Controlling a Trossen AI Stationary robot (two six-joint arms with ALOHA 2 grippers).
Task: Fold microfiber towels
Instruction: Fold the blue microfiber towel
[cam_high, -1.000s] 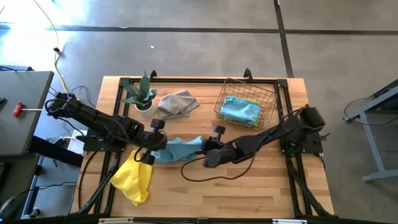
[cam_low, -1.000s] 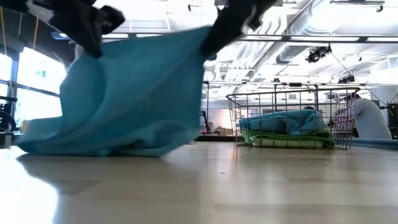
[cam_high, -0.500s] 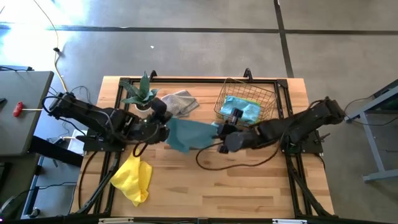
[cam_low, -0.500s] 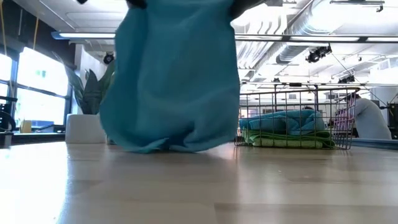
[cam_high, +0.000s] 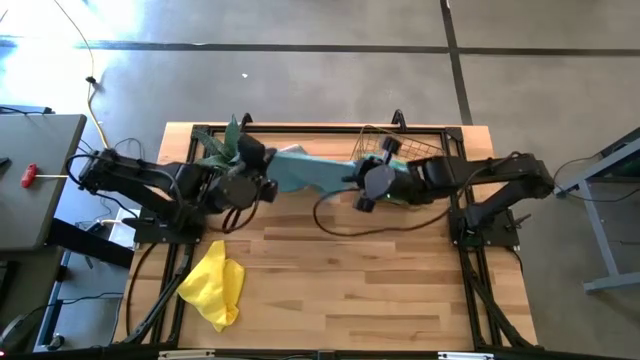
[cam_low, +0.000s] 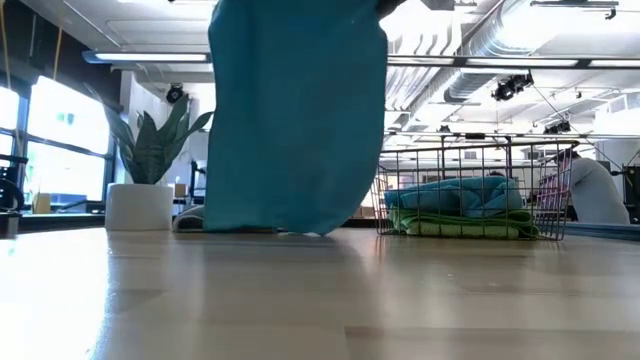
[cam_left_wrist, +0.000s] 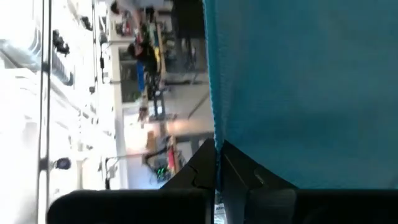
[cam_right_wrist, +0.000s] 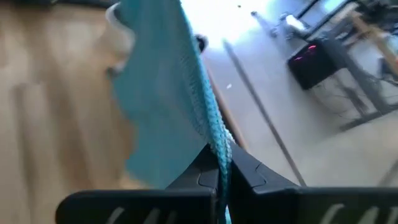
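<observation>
A light blue towel (cam_high: 305, 170) hangs stretched between my two grippers over the far middle of the table; in the low view it (cam_low: 295, 120) hangs as a flat sheet. My left gripper (cam_high: 268, 172) is shut on its left corner, my right gripper (cam_high: 352, 180) on its right corner. A yellow towel (cam_high: 215, 285) lies crumpled at the near left. Blue and green towels (cam_low: 460, 205) lie in the wire basket. The grey towel is mostly hidden behind the hanging cloth. My left gripper pinches the towel's upper edge (cam_left_wrist: 215, 140) between its two fingers. The cloth hangs down from the hold, its lower edge (cam_low: 290, 228) at about table-top height. My right gripper pinches the towel's other upper edge (cam_right_wrist: 217, 146) between its two fingers. The cloth runs away from the fingers, spread toward the left gripper.
A potted plant (cam_high: 226, 150) stands at the far left, close to my left gripper. The wire basket (cam_high: 395, 160) stands at the far right, right beside my right gripper. A black cable (cam_high: 335, 215) hangs from the right arm over the table's middle.
Both grippers have carried the blue towel from the table's middle toward its far edge and upward. The towel, first slumped on the table at the left, now hangs as a flat sheet, its lower edge dragged to the far side.
</observation>
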